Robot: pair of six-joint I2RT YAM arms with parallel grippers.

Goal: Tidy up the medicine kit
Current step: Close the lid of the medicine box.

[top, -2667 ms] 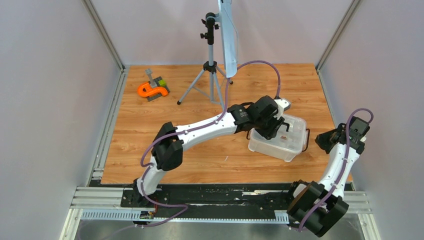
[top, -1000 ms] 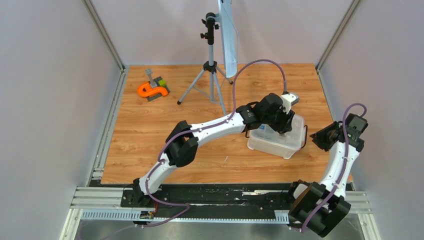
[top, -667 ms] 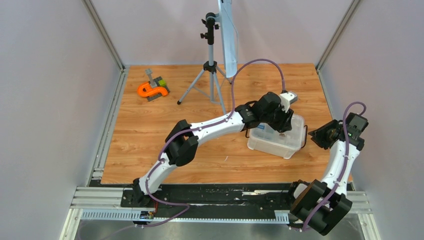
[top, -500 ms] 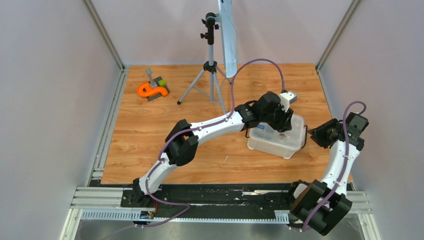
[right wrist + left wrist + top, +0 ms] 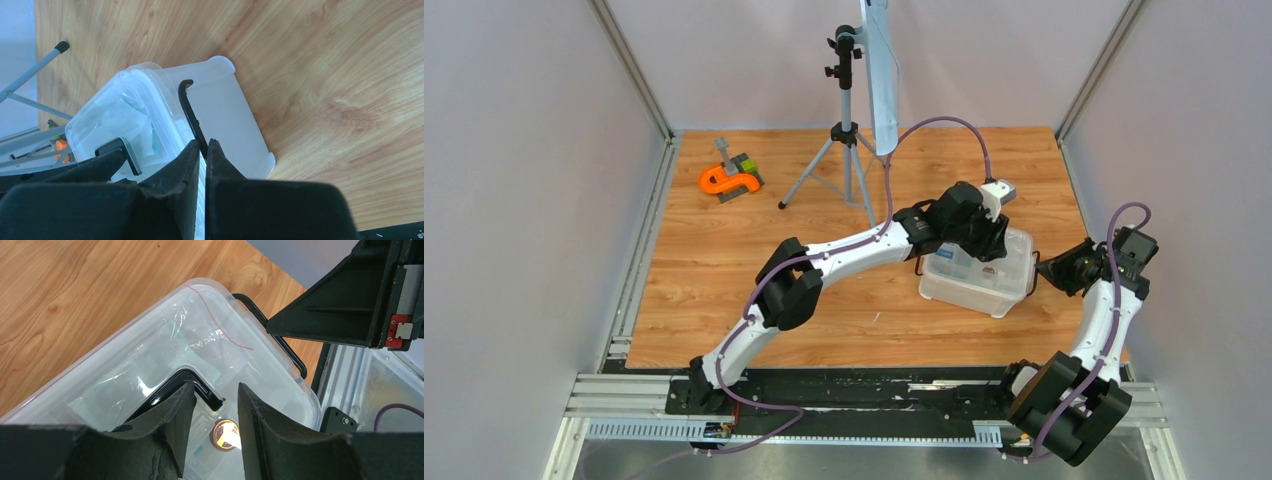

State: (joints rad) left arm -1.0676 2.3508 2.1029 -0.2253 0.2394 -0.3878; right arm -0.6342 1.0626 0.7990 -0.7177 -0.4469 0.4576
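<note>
The medicine kit (image 5: 969,292) is a white tub standing at the right of the wooden table with its clear lid (image 5: 150,355) on. Packets show dimly through the lid. My left gripper (image 5: 214,395) hovers open just above the lid, and the corner of the black handle (image 5: 200,385) lies between its fingers. My right gripper (image 5: 204,147) is at the tub's right side, shut on the thin black clip (image 5: 190,110) that runs along the lid's edge. In the top view the right gripper (image 5: 1046,270) touches the tub's right end.
An orange-and-grey tool (image 5: 729,178) lies at the far left of the table. A tripod (image 5: 849,130) with a pale panel stands at the back centre. Grey walls close in both sides, and the table's right edge runs just behind my right arm.
My right gripper has moved left to the tub's side and closed on the black clip. My left gripper has stayed over the lid with the same gap.
</note>
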